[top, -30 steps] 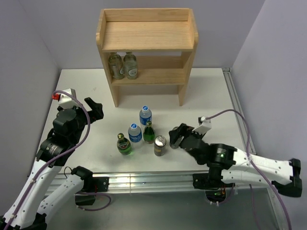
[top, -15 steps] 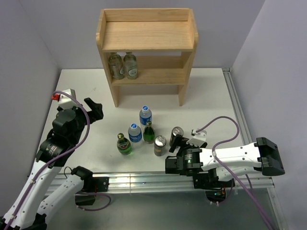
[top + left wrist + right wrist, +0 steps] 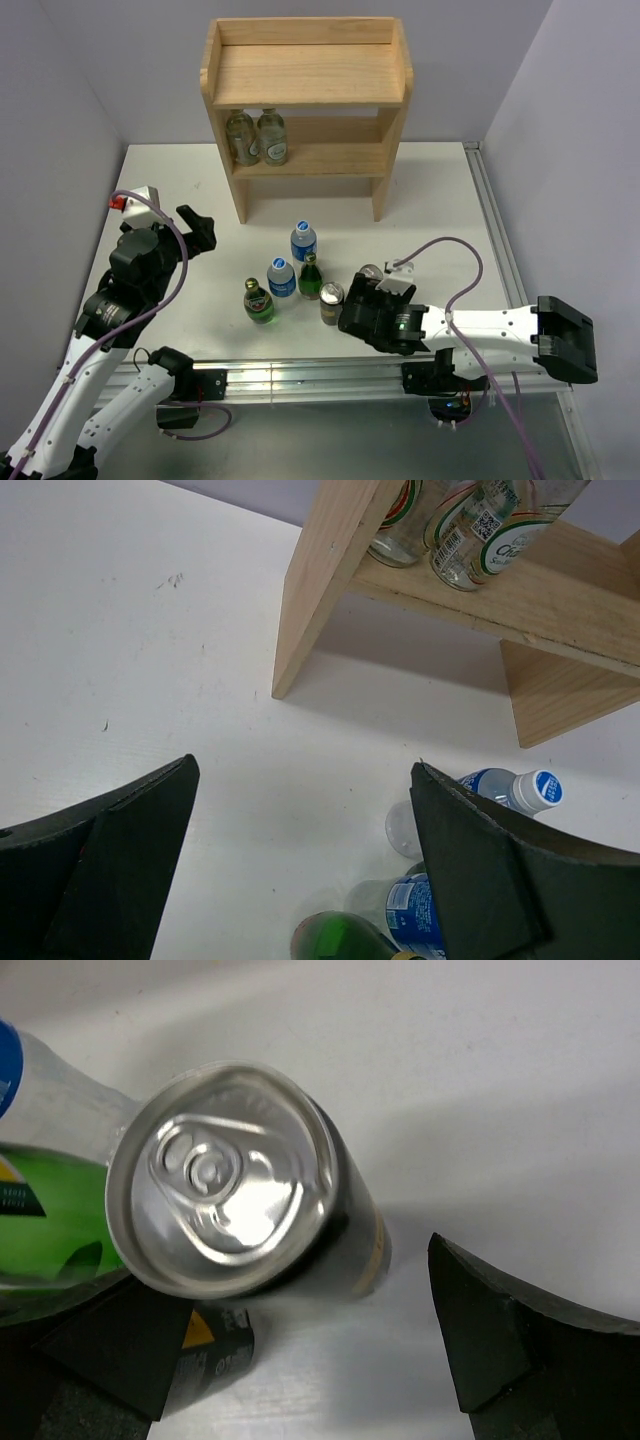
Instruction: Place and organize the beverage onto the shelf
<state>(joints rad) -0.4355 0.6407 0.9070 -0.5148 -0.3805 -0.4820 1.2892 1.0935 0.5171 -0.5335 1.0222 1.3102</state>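
Black aluminium can with silver lid [image 3: 235,1200] stands upright, centre-left in right wrist view, between the right gripper's [image 3: 310,1350] spread-apart fingers.

Shows right end effector [image 3: 352,307] low over white tabletop [image 3: 180,190], just beside dark silver-topped can [image 3: 332,300]; light wooden shelf [image 3: 308,75] well apart.

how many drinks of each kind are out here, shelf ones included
clear glass bottles, on the light wooden shelf: 2
clear plastic water bottles with blue caps: 2
green glass bottles: 2
dark metal cans with silver tops: 2
total: 8
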